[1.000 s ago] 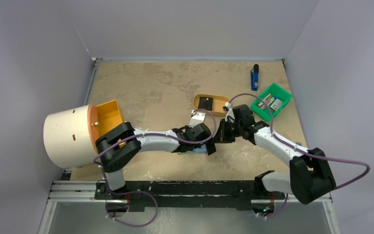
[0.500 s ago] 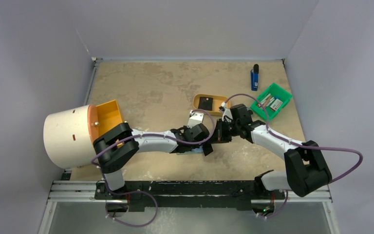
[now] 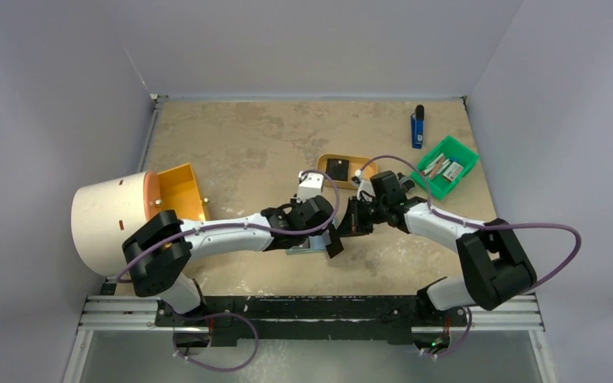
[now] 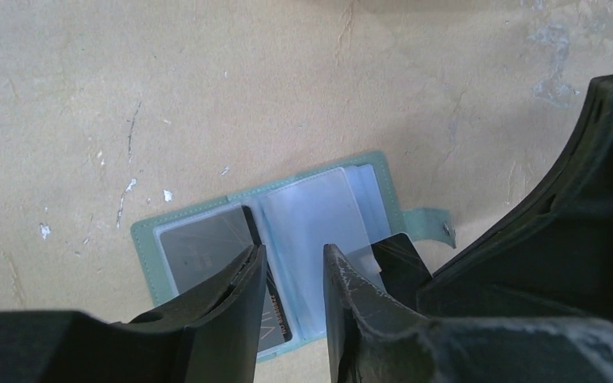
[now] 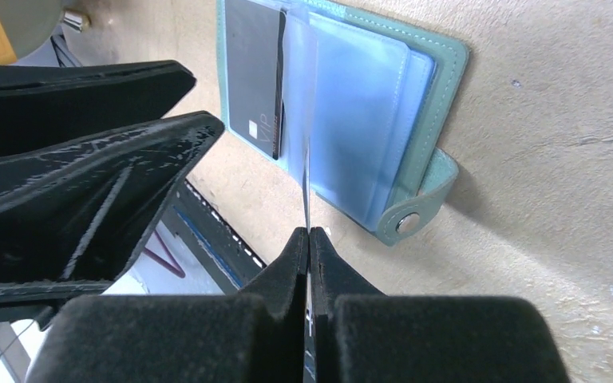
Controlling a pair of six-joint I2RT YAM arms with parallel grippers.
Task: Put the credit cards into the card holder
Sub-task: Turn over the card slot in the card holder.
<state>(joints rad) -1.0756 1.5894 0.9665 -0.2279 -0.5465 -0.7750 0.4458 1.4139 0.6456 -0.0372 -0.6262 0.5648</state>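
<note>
The sage-green card holder (image 4: pixel 148 239) lies open on the table, clear sleeves up and snap tab (image 5: pixel 409 222) to one side. A grey credit card (image 4: pixel 199 247) sits in one sleeve, and a dark card (image 4: pixel 278 315) pokes out beside it. My left gripper (image 4: pixel 294 251) hovers open just over the sleeves with nothing between its fingers. My right gripper (image 5: pixel 309 233) is shut on a thin dark credit card (image 5: pixel 306 187), seen edge-on, whose far end reaches the standing sleeve. From above, both grippers meet over the holder (image 3: pixel 302 249).
A tan oval tray (image 3: pixel 359 177) holding a small black square item sits just behind the grippers. A green bin (image 3: pixel 464 171) with small items and a blue lighter (image 3: pixel 417 128) are at the far right. A white cylinder with an orange drawer (image 3: pixel 116 219) stands at the left.
My left gripper has opened from shut and risen. The right gripper has moved left with its card, closer to the holder.
</note>
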